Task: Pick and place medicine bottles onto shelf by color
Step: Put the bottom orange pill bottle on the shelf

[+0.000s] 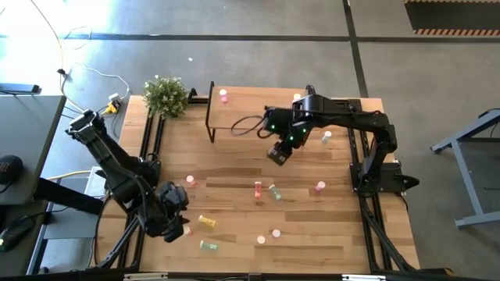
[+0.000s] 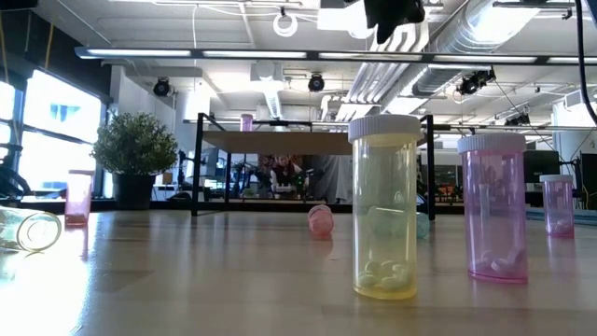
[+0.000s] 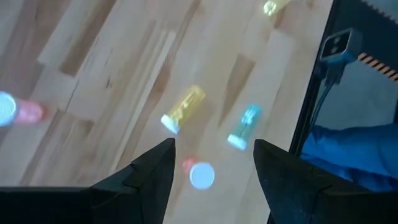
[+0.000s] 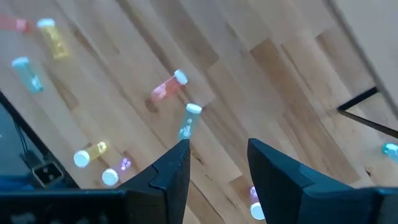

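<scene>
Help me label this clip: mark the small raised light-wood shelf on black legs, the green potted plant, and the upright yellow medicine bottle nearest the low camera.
Small raised light-wood shelf on black legs (image 2: pixel 308 142), low view, front edge of board.
Green potted plant (image 1: pixel 166 95), high view, middle of foliage.
Upright yellow medicine bottle (image 2: pixel 384 210), low view, middle of clear body.

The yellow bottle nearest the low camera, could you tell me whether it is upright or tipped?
Upright: the yellow bottle stands on its base, white cap on top.
</scene>
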You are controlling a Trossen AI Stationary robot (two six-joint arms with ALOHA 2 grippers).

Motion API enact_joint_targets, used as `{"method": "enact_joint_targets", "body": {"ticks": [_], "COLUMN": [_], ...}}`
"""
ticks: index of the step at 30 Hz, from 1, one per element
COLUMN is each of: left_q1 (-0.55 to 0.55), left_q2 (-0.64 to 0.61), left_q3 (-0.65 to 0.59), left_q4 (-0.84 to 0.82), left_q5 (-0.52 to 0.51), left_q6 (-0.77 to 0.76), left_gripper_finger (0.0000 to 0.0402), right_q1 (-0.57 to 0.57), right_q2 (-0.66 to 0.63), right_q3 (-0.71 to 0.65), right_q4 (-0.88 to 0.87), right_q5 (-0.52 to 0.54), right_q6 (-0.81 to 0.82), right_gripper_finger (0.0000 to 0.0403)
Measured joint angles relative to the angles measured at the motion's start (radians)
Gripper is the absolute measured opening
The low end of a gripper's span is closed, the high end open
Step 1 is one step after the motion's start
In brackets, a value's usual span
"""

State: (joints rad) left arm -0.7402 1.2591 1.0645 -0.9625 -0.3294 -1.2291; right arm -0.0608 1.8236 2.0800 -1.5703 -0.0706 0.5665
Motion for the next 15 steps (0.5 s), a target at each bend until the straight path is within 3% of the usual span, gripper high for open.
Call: {"method": "enact_joint_targets", "body": {"ticks": [6,15], "left_q1": [-0.080,-0.141], "left_q2": [0.023,0.070], "left_q3": [0.000,0.000], "left_q4": [-0.068,-0.087], "left_q5": [0.000,0.003], "left_q6": [-0.077,-0.046], "left_gripper_finger": [0.0209,0.0210], "right_q1": [0.084,0.122], "right_q2": [0.000,0.000], "right_q3": [0.000,0.000], "right_q4": [0.000,0.000], "right_q5": [0.096,0.127], "right_q6": [-0.006,0.020], "right_gripper_finger": [0.0152,0.0152]}}
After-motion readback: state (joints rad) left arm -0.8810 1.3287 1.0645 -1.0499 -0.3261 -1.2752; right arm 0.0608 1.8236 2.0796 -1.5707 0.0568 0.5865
